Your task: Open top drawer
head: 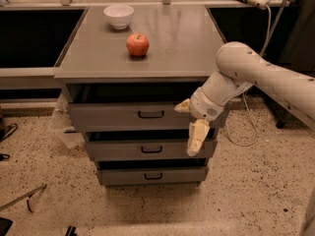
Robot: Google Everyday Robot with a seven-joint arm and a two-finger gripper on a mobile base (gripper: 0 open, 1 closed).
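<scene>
Cabinet point(187, 43): grey metal, flat top, three drawers stacked at the front, set on a speckled floor point(256, 195).

Top drawer point(113, 117): the widest and tallest of the three. It was found directly under the cabinet top, pulled out a little, and a dark gap was seen above its front. A small black loop handle point(151, 114) was mounted at the middle of the flat front.

Middle drawer point(123, 150) and bottom drawer point(128, 175): narrower and shorter, each fitted with a like handle, and each set a little further back than the one above.

Gripper point(191, 123): cream-coloured, carried on a white arm point(256, 75) that was brought in from the right. It was placed before the right part of the top drawer's front, to the right of the handle and apart from it. The jaws were spread wide and nothing was held between them. One finger point(182, 106) was pointed left across the top drawer's front; the other was hung down over the middle drawer's front.

On the top: a white bowl point(118, 15) near the back left, a red apple point(137, 44) just in front of it.

Cable point(246, 127): trailed down to the floor behind the arm.
</scene>
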